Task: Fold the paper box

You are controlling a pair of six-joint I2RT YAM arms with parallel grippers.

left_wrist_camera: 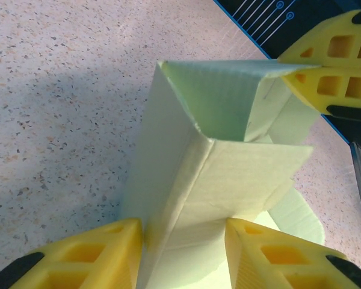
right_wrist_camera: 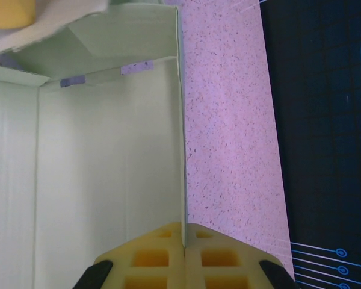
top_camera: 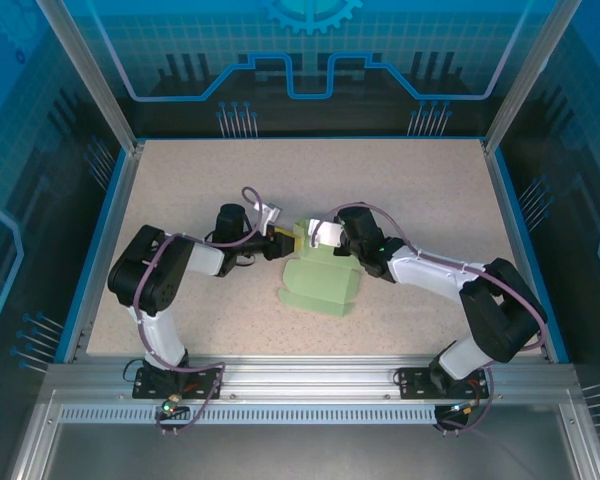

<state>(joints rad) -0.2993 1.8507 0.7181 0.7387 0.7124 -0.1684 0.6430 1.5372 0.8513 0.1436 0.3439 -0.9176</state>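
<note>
left pincer (left_wrist_camera: 183, 233) clasping upright paper box (left_wrist_camera: 228, 174), right pincer (right_wrist_camera: 184, 232) pinching its wall, arms bent inward

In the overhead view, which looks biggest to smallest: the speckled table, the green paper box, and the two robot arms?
1. The speckled table
2. left arm and right arm, about alike, so unranked
3. Smallest, the paper box
</note>
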